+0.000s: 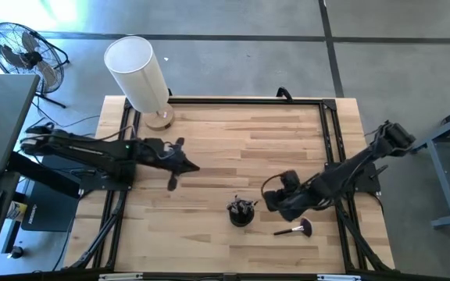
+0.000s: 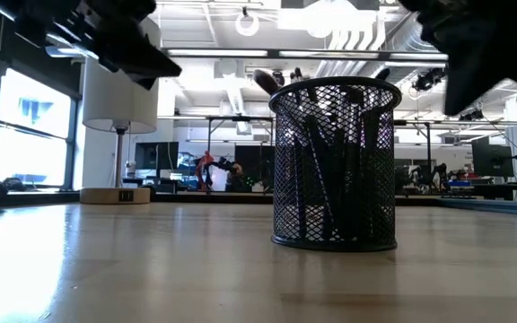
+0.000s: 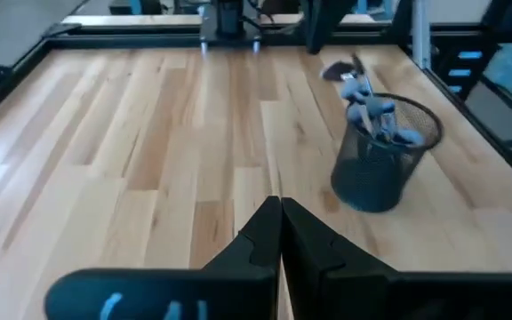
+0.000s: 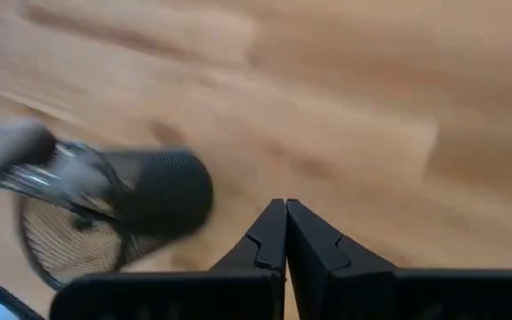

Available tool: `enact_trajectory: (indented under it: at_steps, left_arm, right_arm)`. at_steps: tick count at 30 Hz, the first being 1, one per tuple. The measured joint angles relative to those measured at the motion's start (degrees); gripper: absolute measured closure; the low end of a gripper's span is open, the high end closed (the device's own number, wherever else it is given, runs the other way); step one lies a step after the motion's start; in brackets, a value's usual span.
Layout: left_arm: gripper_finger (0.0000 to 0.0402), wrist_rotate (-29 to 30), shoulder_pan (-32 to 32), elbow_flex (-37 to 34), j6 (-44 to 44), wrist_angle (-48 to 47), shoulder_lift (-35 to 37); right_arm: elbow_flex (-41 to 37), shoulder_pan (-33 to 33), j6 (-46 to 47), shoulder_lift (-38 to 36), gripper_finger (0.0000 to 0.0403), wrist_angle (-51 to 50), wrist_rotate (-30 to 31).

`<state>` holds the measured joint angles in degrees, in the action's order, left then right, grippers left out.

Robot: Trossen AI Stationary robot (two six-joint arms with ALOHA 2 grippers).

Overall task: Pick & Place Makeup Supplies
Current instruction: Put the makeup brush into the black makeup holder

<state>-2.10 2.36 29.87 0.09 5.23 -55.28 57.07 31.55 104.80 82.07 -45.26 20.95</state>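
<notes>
A black mesh cup [image 1: 241,212] stands upright on the wooden table near its front edge and holds several slim makeup brushes [image 2: 330,152], heads up. It also shows in the left wrist view [image 3: 379,164] and the right wrist view [image 4: 127,218]. One brush [image 1: 294,229] with a fluffy reddish-brown head lies flat on the table to the right of the cup. My right gripper [image 1: 272,204] is shut and empty, above the table just right of the cup. My left gripper [image 1: 194,167] is shut and empty, over the table's left middle.
A big white cylinder on a wooden base [image 1: 141,74] stands at the table's far left corner. A black frame [image 1: 330,133] runs along the table's edges. Bare wood lies between the cup and the cylinder. A fan [image 1: 22,51] stands on the floor beyond the table.
</notes>
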Motion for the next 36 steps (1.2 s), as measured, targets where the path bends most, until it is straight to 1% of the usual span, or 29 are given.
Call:
enact_trajectory:
  at_steps: [3,7,12,14,18,21,23,31,36]
  left_arm:
    - [0.0401,-2.97,-1.80,0.15,2.78,-2.44,2.30]
    - [0.0401,-6.23,-2.89,0.09,5.89,-5.01,3.03]
    - [0.0402,-6.70,-2.74,0.10,8.42,-6.30,2.83]
    - [0.0401,-7.63,-2.74,0.11,8.76,-6.39,2.34]
    - [0.0401,-8.02,-2.74,0.11,8.86,-6.37,2.27]
    - [0.0401,-8.11,-2.74,0.11,8.88,-6.65,2.27]
    - [0.0401,-8.13,-2.74,0.11,8.74,-6.20,2.27]
    - [0.0401,-9.14,-2.74,0.11,6.49,-4.98,2.27]
    - [0.0401,-9.12,-2.74,0.11,2.82,-5.02,2.27]
  right_arm:
    - [2.71,0.13,6.63,4.24,0.0402,-1.58,-8.21]
    - [3.92,2.23,12.95,7.35,0.0395,-1.63,-17.54]
    - [3.97,6.73,18.23,9.23,0.0383,-1.66,-27.27]
    - [3.97,8.53,18.32,10.05,0.0378,-1.70,-29.33]
    - [3.97,11.62,14.40,10.67,0.0363,-2.01,-29.48]
    - [3.97,12.78,8.75,10.70,0.0348,-3.45,-28.24]
    - [3.97,13.12,2.81,10.70,0.0336,-4.20,-27.21]
    - [3.97,13.02,-34.74,11.35,0.0283,-5.34,-20.42]
    - [3.97,12.58,-49.42,15.22,0.0261,-5.84,-19.57]
